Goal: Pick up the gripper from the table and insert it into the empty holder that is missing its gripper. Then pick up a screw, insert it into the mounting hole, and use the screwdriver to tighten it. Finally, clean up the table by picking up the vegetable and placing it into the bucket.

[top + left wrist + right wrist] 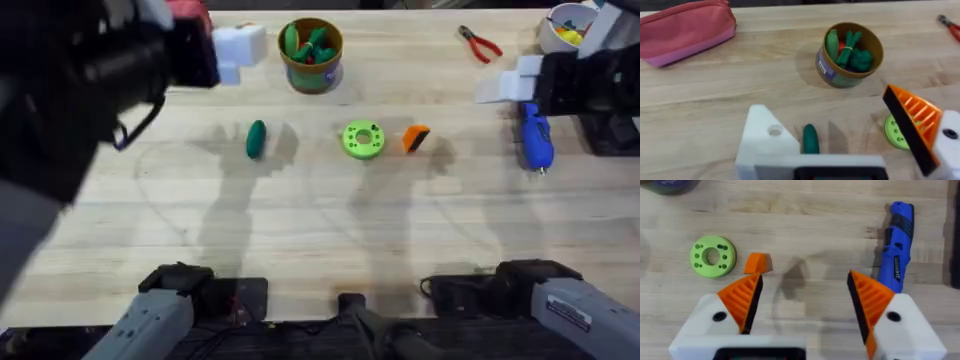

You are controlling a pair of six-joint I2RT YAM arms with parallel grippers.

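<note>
The orange gripper (416,138) (758,263) lies on the table just right of a green ring (363,139). The holder (765,142) is my left gripper's bare white finger mount, with a round hole (774,131) in it; the other finger carries an orange tip (912,122). My left gripper (238,47) (832,127) hangs open above the dark green vegetable (256,138) (810,139), beside the bucket (311,55) (850,47). Over the table's right side my right gripper (507,86) (805,282) stands open near the blue screwdriver (535,135) (897,240). Screws stand in the green ring's holes.
The bucket holds several green toy vegetables. Red-handled pliers (480,43) and a white bowl (562,28) sit at the back right. A pink pouch (685,30) lies at the back left. The green ring (712,256) rests mid-table.
</note>
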